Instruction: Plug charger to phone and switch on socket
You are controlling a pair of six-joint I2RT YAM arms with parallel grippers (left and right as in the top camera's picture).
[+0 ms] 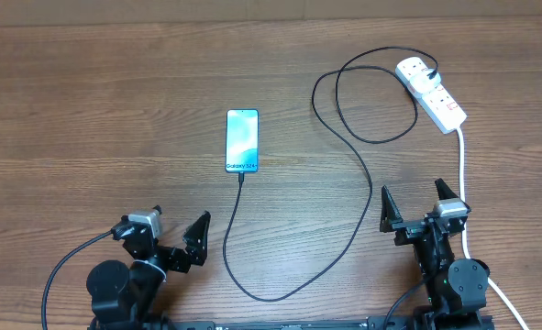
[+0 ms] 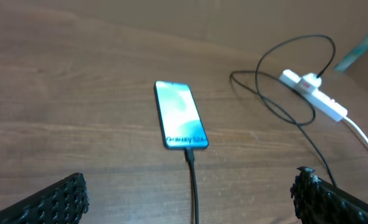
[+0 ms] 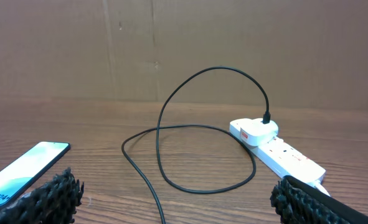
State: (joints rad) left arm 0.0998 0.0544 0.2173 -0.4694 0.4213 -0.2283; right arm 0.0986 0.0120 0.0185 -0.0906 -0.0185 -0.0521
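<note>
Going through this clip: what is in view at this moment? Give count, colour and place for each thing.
phone: one, lit blue-teal screen, lying flat at mid-table.
charger: one, thin black cable, running from the phone's bottom edge toward the robot, then looping back to the far end of the socket.
socket: one, white power strip with red switch marks, far right of the table.
white cord: one, thick, running from the socket toward the near right edge.
table: one, brown wood.
cardboard wall: one, brown, behind the table.
left gripper: one, black, open and empty, near left.
right gripper: one, black, open and empty, near right.
</note>
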